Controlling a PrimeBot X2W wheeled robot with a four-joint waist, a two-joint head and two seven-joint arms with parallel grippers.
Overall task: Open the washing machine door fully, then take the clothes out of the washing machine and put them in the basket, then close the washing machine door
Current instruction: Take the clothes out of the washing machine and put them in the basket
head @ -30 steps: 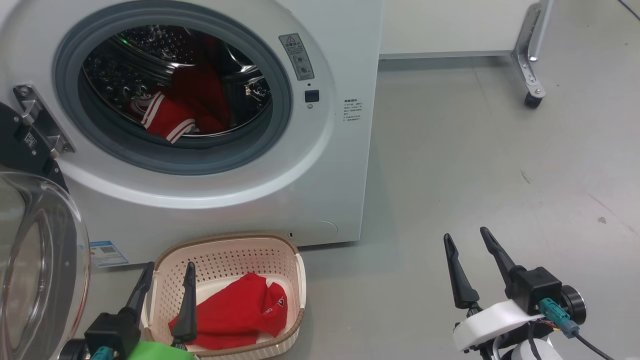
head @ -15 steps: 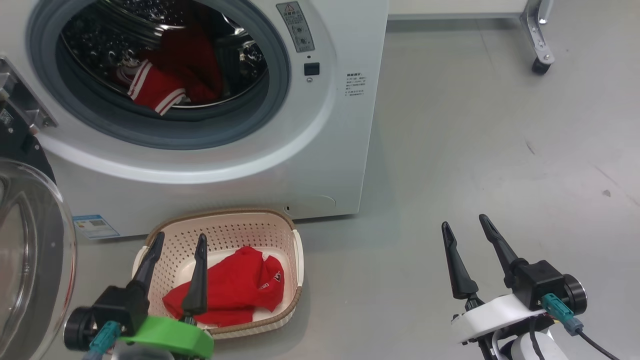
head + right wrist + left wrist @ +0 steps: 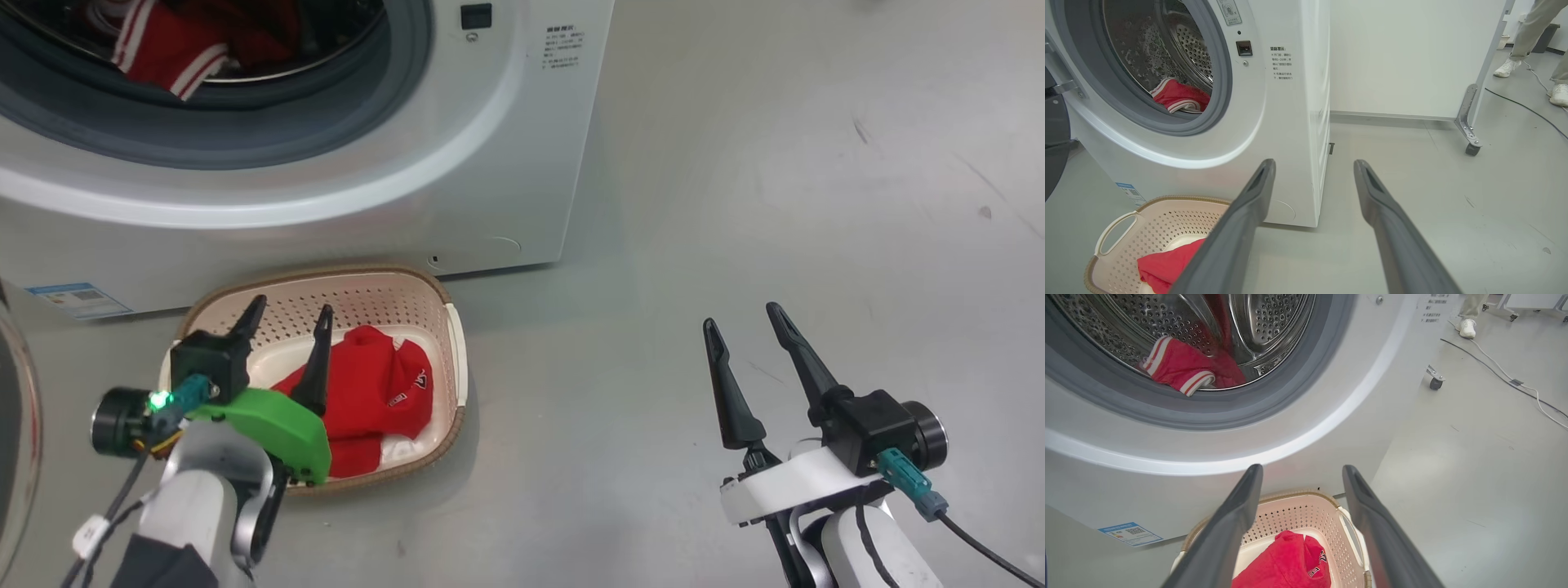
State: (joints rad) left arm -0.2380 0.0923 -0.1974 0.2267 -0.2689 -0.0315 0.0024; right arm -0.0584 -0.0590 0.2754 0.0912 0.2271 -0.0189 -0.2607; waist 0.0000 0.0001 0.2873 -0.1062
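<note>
My left claw (image 3: 292, 306) stands wide with nothing between its fingers, hanging over the near left part of the basket (image 3: 454, 359); my right claw (image 3: 740, 317) is spread just as wide and bare, above open floor (image 3: 735, 204) well to the right of the basket. The floor is smooth pale grey, marked by a few dark scuffs and specks; the basket sits on it just in front of the washing machine (image 3: 457, 163), below the drum mouth. A red garment (image 3: 371, 392) lies crumpled in the basket; more of the clothes (image 3: 1180, 369), red with white striped trim, rest at the front lip of the steel drum (image 3: 1267, 322), behind the grey rubber ring (image 3: 1290, 400). The washing machine door (image 3: 1054, 139) hangs open at the left. A blue label (image 3: 77, 298) sits low on the machine's front. Between my left claw and the drum mouth lie the basket's far rim and the curved white front. Past the machine stands a white panel (image 3: 1400, 61) on a bracket with a caster (image 3: 1472, 149); a cable (image 3: 1527, 108) crosses the floor; a person's white shoes (image 3: 1506, 67) stand far right.
</note>
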